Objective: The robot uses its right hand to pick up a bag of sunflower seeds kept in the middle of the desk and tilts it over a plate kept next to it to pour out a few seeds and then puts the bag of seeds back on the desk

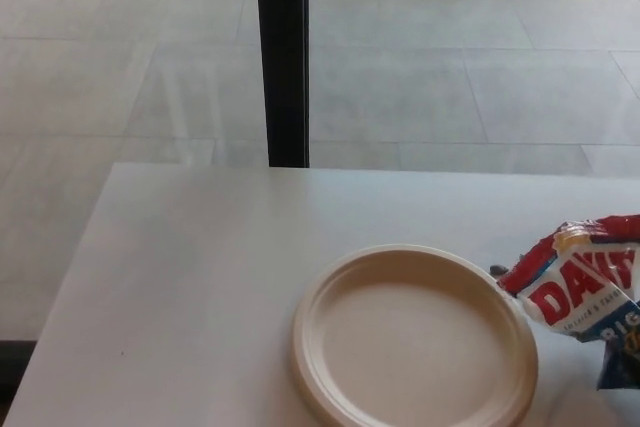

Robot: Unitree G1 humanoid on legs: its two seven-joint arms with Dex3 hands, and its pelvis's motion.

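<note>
A red, white and blue bag of sunflower seeds [585,287] shows at the right edge of the head view, tilted, with its crumpled red top pointing toward the plate. Its lower part runs out of the picture. The round cream plate [415,337] lies on the white desk [220,277] just left of the bag and looks bare inside. One small dark seed [497,270] lies on the desk by the plate's right rim. Neither hand shows, so what holds the bag is hidden.
The desk's far edge runs across the middle of the view, its left edge slants down at the left. Beyond it stands a black vertical post [282,52] in front of a grey tiled floor [460,67].
</note>
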